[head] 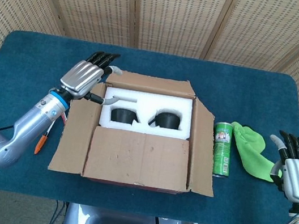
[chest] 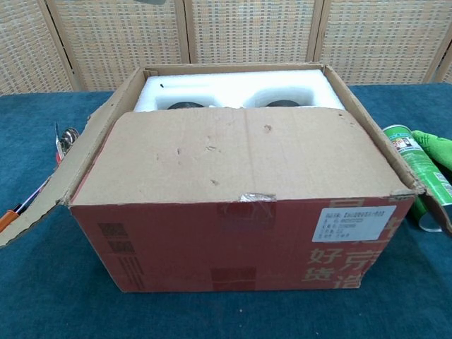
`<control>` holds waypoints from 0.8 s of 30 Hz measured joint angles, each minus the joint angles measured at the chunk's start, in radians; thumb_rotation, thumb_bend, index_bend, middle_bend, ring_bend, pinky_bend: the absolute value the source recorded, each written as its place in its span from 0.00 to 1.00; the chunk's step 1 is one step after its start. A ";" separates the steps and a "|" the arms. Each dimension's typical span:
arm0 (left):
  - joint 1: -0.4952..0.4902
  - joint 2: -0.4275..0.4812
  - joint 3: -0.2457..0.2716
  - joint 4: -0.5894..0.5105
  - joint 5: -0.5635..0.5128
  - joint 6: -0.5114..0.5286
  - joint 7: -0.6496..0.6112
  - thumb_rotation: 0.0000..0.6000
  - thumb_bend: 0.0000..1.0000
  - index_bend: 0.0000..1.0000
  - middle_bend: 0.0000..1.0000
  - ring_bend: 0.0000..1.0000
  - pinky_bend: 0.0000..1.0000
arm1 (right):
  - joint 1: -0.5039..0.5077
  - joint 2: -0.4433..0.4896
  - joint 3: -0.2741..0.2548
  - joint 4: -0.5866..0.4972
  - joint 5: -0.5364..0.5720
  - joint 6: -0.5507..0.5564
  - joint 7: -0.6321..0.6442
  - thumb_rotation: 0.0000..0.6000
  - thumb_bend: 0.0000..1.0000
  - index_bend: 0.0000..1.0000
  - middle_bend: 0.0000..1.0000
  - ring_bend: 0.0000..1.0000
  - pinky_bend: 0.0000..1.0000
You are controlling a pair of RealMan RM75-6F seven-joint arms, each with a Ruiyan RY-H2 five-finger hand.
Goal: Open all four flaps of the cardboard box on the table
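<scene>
Left hand [head: 85, 75] fingers above box [head: 139, 139] far-left corner, grip unclear; right hand [head: 294, 171] open, holding nothing.

Brown cardboard box [head: 135, 161] right of left hand's fingers [head: 102, 59]; green cylindrical can [head: 223, 149], green cloth [head: 252, 152] left of right hand's fingers [head: 294, 147].

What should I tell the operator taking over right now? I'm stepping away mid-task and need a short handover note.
Left robot hand: open, above the far-left corner of the brown cardboard box, holding nothing I can see.
Right robot hand: open, off to the right, clear of the box, near the green cloth and green can.
Done: left flap, right flap and far flap folded out; white foam insert exposed.
Left: near flap lies over the opening; fold it out.
</scene>
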 measured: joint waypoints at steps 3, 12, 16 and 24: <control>0.022 0.027 0.020 -0.042 0.032 -0.009 -0.023 0.31 0.22 0.29 0.00 0.00 0.00 | -0.002 0.000 -0.001 -0.001 -0.002 0.003 0.003 1.00 0.93 0.14 0.07 0.00 0.00; 0.075 0.060 0.074 -0.127 0.106 -0.015 -0.094 0.20 0.19 0.33 0.00 0.00 0.00 | -0.005 0.000 -0.003 -0.001 -0.009 0.007 0.011 1.00 0.93 0.14 0.07 0.00 0.00; 0.085 0.061 0.099 -0.139 0.120 -0.028 -0.111 0.18 0.19 0.33 0.00 0.00 0.00 | -0.007 -0.001 -0.005 0.000 -0.009 0.007 0.014 1.00 0.93 0.14 0.07 0.00 0.00; 0.078 0.047 0.142 -0.147 0.103 -0.056 -0.090 0.17 0.16 0.33 0.00 0.00 0.00 | -0.008 -0.002 -0.005 0.001 -0.007 0.003 0.020 1.00 0.93 0.14 0.07 0.00 0.00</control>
